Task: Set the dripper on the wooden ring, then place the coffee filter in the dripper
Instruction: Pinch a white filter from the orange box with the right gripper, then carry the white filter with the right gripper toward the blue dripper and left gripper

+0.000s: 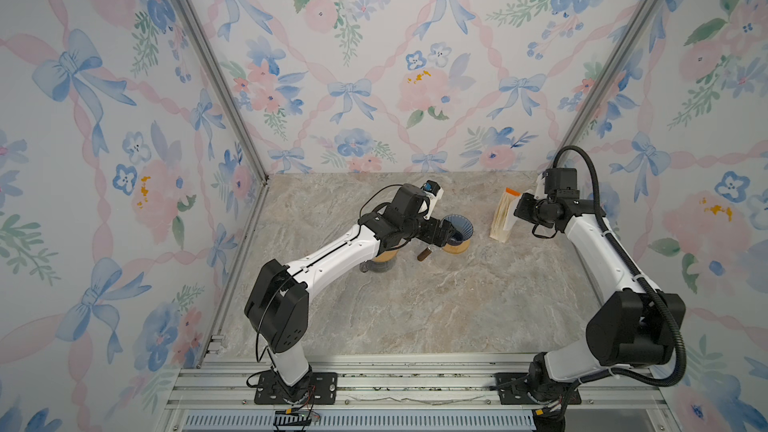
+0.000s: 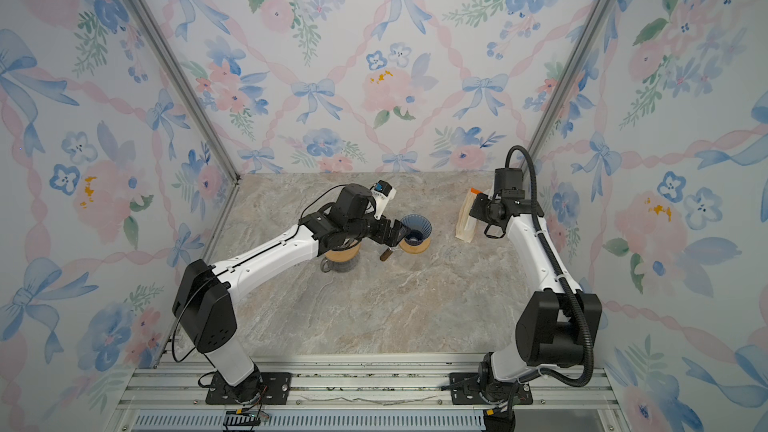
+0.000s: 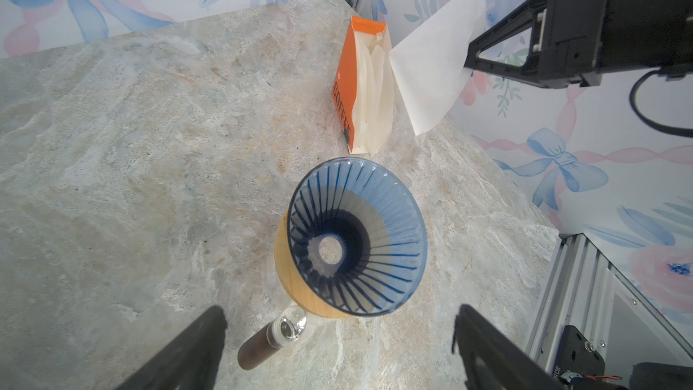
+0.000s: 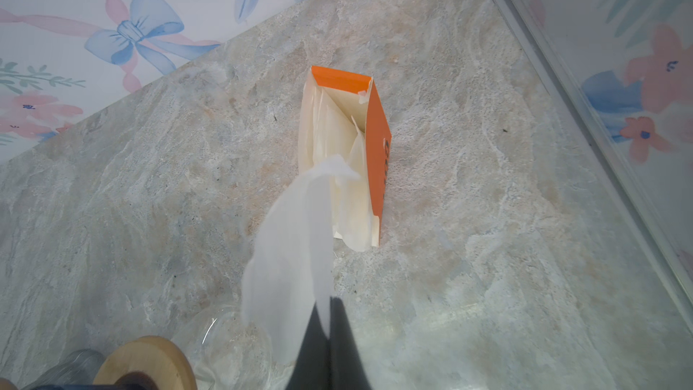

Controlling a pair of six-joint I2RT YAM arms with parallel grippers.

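Note:
The dripper [image 3: 356, 238] is a blue ribbed cone on a wooden collar, standing mid-table in both top views [image 1: 458, 229] [image 2: 415, 229]. It holds no paper. My left gripper [image 3: 339, 311] [image 1: 451, 233] stands open just beside it on the left, with its fingers apart and touching nothing. One white coffee filter [image 3: 431, 69] [image 4: 292, 256] hangs in the air, pinched by an edge in my shut right gripper [image 4: 330, 300] [image 1: 518, 211]. It hangs just above the orange filter box [image 3: 360, 88] [image 4: 377, 144], to the right of the dripper.
The box [image 1: 502, 218] stands open near the right wall with more filters inside. A brown handle with a glass end [image 3: 262, 347] [image 1: 424, 253] lies by the dripper's base. A glass carafe with a wooden collar [image 1: 382, 261] stands under my left forearm.

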